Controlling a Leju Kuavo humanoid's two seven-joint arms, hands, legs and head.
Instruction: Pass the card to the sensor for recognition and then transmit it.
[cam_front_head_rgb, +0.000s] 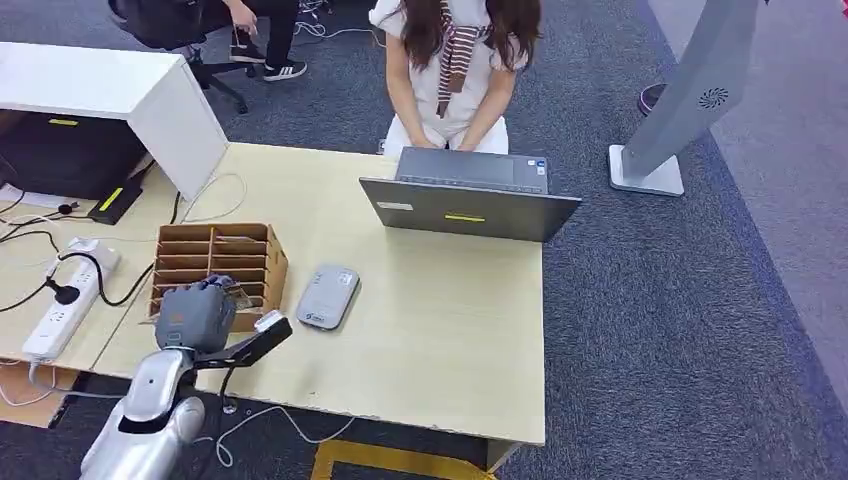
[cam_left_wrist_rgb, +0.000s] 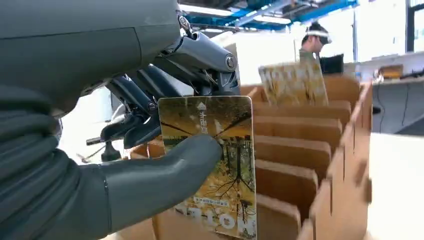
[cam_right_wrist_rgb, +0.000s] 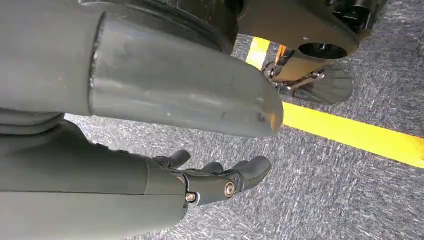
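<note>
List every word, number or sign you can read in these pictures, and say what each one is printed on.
"HOTEL", large white letters seen upside down, partly cut off: on the card held by the left hand.
Small print and an arrow mark on the card: too small to read.
Label on the grey sensor: blurred.
Yellow and white stickers on the laptop lid: unreadable.
Swirl emblem on the grey stand: a sign without words.

Open surface to the right of the sorter; clutter on the left.

Left hand (cam_front_head_rgb: 197, 313) sits at the cardboard sorter's (cam_front_head_rgb: 216, 262) near edge, holding the card (cam_left_wrist_rgb: 215, 165) among its dividers. Grey sensor (cam_front_head_rgb: 328, 296) lies just beside the sorter, with bare surface (cam_front_head_rgb: 440, 320) beyond it up to the open laptop (cam_front_head_rgb: 468, 195) and the seated person (cam_front_head_rgb: 455, 70). Leftward: power strip (cam_front_head_rgb: 68, 295), cables, white box (cam_front_head_rgb: 110, 90). Right hand (cam_right_wrist_rgb: 220, 182) hangs over carpet.
</note>
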